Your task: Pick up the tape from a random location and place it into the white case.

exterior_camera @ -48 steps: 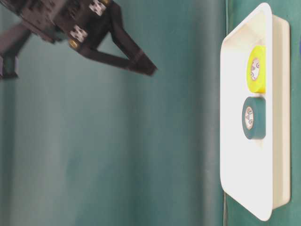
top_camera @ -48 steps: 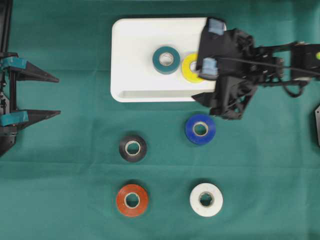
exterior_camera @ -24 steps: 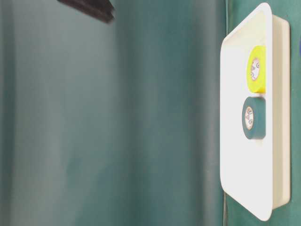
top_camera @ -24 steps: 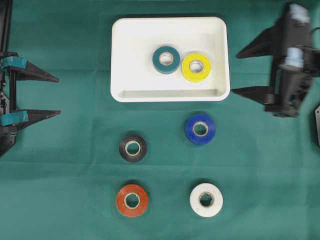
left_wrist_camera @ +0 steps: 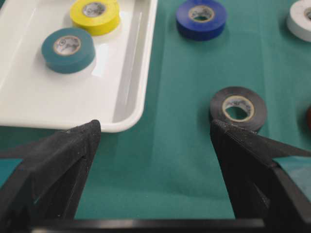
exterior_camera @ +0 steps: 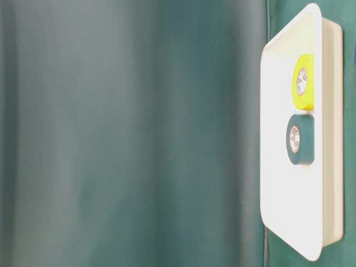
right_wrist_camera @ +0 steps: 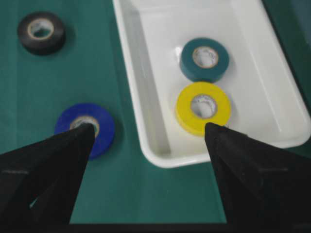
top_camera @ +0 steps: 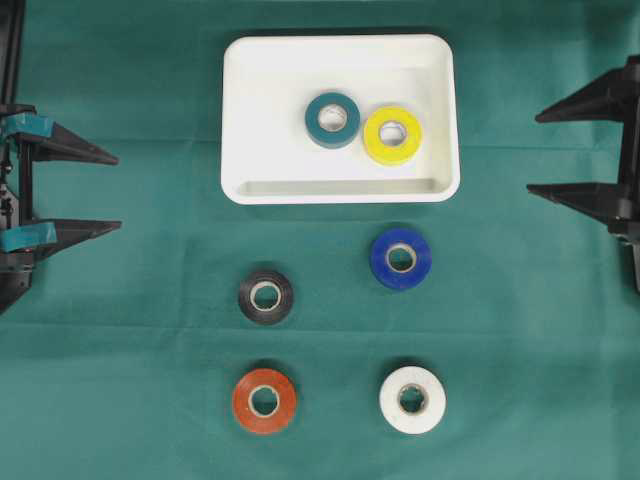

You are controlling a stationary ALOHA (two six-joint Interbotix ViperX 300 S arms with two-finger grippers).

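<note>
So the right gripper (top_camera: 585, 143) has pulled back from over the case (top_camera: 250, 120) to the right edge, jaws spread and empty (left gripper (top_camera: 95, 190) too), leaving the yellow tape (top_camera: 392, 135) inside beside the teal tape (top_camera: 333, 120), four rolls left.

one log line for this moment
left gripper: open | right gripper: open | white plastic case: teal roll, yellow roll

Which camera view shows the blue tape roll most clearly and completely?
The overhead exterior view: the blue tape roll lies whole and unobstructed on the cloth. The left wrist view shows it whole but near the top edge; the right wrist view partly hides it behind a finger; the table-level view misses it.
</note>
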